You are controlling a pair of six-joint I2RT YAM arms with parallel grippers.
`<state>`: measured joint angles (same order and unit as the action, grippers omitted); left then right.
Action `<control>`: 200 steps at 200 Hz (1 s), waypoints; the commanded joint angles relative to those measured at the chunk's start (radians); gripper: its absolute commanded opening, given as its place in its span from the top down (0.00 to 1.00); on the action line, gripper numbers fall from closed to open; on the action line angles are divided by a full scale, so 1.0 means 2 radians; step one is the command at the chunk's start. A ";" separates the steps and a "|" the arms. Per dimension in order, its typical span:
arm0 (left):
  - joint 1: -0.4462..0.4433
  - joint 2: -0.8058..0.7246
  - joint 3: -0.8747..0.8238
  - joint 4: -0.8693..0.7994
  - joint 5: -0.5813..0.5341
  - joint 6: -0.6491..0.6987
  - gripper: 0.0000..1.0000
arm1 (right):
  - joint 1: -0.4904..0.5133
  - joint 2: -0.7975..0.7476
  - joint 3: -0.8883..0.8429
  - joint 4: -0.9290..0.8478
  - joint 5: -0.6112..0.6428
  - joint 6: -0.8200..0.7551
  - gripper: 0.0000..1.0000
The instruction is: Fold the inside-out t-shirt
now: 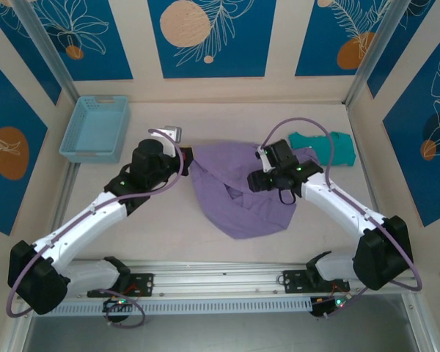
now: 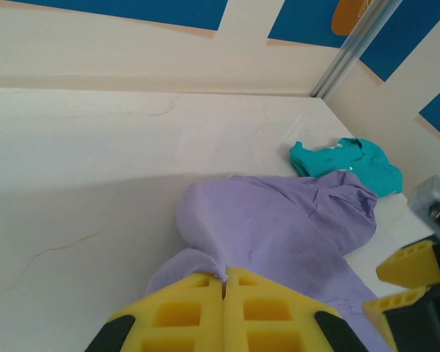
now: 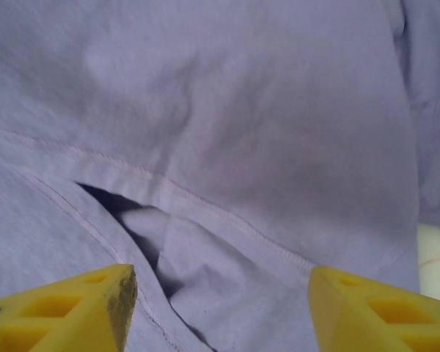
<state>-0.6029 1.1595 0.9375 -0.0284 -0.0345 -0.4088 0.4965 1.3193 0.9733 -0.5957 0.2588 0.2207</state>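
The purple t-shirt (image 1: 238, 198) lies bunched on the counter (image 1: 169, 242). The left hand (image 2: 224, 282) pinches its left edge, shut tight. The right hand (image 3: 221, 282) hangs wide open and empty, just over its right side

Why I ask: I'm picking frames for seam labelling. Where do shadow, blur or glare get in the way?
Top external: even, soft light, no glare, the t-shirt crisp. Left wrist: a broad soft shadow darkens the near table, while the shirt beyond it stays well lit. Right wrist: the hem stitching reads clearly, but the opening under it falls into dark shadow.
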 commanded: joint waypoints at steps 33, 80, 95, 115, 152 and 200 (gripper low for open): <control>0.019 -0.017 0.002 -0.004 -0.018 0.017 1.00 | 0.003 0.060 -0.016 -0.048 0.090 0.033 0.35; 0.057 -0.042 0.002 -0.023 -0.023 0.026 1.00 | -0.008 0.104 -0.012 -0.052 0.101 0.026 0.35; 0.065 -0.042 0.001 -0.026 -0.018 0.026 1.00 | -0.008 0.124 -0.006 -0.049 0.098 0.015 0.36; 0.070 -0.040 -0.004 -0.025 -0.012 0.024 1.00 | -0.008 0.149 0.004 -0.047 0.098 0.009 0.37; 0.080 -0.043 -0.009 -0.024 -0.010 0.022 1.00 | -0.003 0.184 0.015 -0.044 0.103 0.000 0.39; 0.087 -0.038 -0.016 -0.022 -0.003 0.019 1.00 | 0.012 0.206 0.034 -0.034 0.104 -0.014 0.45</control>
<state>-0.4442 1.0920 0.9169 -0.0799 -0.0547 -0.3828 0.5037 1.7069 1.0035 -0.6682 0.4500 0.2169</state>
